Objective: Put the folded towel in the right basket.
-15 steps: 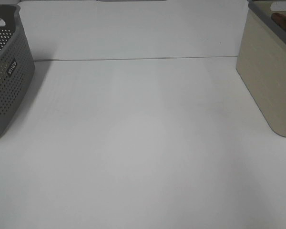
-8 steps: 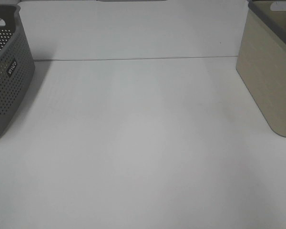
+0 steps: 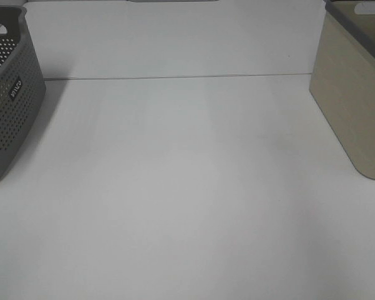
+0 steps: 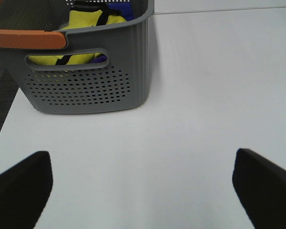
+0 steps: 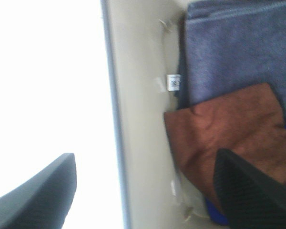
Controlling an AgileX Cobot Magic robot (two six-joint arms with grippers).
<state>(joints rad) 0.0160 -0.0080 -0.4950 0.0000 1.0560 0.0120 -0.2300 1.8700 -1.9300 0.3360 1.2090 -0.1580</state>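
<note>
In the right wrist view a brown folded towel (image 5: 224,143) lies inside the beige right basket (image 5: 138,95), partly over a grey-blue folded towel (image 5: 238,57). My right gripper (image 5: 145,195) is open and empty above the basket's rim, apart from the brown towel. In the high view the right basket (image 3: 353,94) stands at the right edge; its inside and both grippers are out of view there. My left gripper (image 4: 143,191) is open and empty over the white table, in front of the grey left basket (image 4: 86,81).
The grey perforated basket (image 3: 9,94) stands at the left edge and holds yellow cloth (image 4: 93,21) and blue cloth. An orange bar (image 4: 26,39) lies along its rim. A white table (image 3: 187,187) stretches between the two baskets.
One second ago a brown shape showed at the top of the right basket in the high view; it has since gone out of sight. Nothing else moved.
</note>
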